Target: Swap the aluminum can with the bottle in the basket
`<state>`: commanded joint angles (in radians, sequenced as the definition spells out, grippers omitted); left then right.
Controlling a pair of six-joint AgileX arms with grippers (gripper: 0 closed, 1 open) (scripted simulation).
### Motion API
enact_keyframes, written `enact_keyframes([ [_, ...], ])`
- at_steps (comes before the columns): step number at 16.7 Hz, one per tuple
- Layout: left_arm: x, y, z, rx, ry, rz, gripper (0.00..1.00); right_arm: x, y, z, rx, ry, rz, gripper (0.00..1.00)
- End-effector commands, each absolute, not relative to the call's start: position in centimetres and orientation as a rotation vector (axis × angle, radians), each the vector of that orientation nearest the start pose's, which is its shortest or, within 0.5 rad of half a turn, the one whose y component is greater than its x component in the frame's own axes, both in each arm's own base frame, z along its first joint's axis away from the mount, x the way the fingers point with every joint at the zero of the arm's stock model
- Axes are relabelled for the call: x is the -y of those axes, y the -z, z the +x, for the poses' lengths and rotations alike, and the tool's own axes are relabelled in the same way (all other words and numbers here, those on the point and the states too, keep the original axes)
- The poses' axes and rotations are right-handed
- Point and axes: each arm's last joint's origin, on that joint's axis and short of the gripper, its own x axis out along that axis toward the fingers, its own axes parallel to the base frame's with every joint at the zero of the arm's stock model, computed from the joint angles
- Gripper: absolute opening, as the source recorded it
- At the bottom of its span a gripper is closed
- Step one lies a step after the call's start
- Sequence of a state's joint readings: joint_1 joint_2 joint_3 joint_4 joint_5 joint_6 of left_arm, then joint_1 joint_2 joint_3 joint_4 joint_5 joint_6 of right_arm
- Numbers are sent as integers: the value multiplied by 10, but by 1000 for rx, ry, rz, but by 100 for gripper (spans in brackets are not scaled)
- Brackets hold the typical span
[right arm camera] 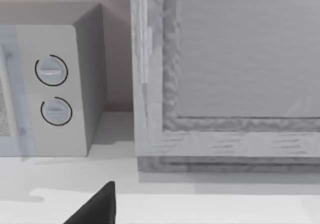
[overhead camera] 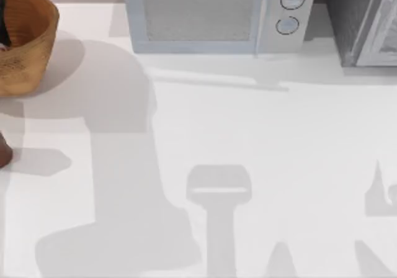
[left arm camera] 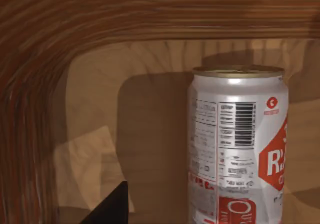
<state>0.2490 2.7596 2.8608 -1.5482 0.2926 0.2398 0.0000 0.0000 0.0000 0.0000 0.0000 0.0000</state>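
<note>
**Desk:** Where is the left gripper [left arm camera: 111,208], and what is its grip?

**Photographer:** Down inside the large round wooden basket [left arm camera: 75,24]. A black edge of the left gripper shows in the left wrist view, just beside the can and clear of it. Whether it is open or clenched cannot be told.

**Desk:** And the can itself?

**Photographer:** The small white aluminum can with the red label and dull gold top [left arm camera: 237,144] lies on its side on the basket's floor, close to the curved wall, barcode facing the camera.

**Desk:** The bottle?

**Photographer:** A sliver of the dark reddish-brown rounded bottle [overhead camera: 3,151] stands on the white table [overhead camera: 260,166] at its left edge, outside the basket and apart from it. The basket sits in the far left corner.

**Desk:** The other arm?

**Photographer:** The right gripper [right arm camera: 95,206] hangs over the table, facing the pale grey microwave with two round dials [right arm camera: 50,84] and the grey framed cabinet [right arm camera: 225,74] beside it. Its grip cannot be told either
</note>
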Motion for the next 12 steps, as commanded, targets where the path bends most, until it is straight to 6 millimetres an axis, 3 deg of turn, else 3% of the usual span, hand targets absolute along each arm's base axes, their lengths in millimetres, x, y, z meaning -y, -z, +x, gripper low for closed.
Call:
enact_keyframes([
  [5,-124,-186,507,-1368,185,-185,100,1,-160,106,0,0,0,100],
  [12,-119,-152,515,-1373,180,-191,100,1,-160,106,0,0,0,100],
])
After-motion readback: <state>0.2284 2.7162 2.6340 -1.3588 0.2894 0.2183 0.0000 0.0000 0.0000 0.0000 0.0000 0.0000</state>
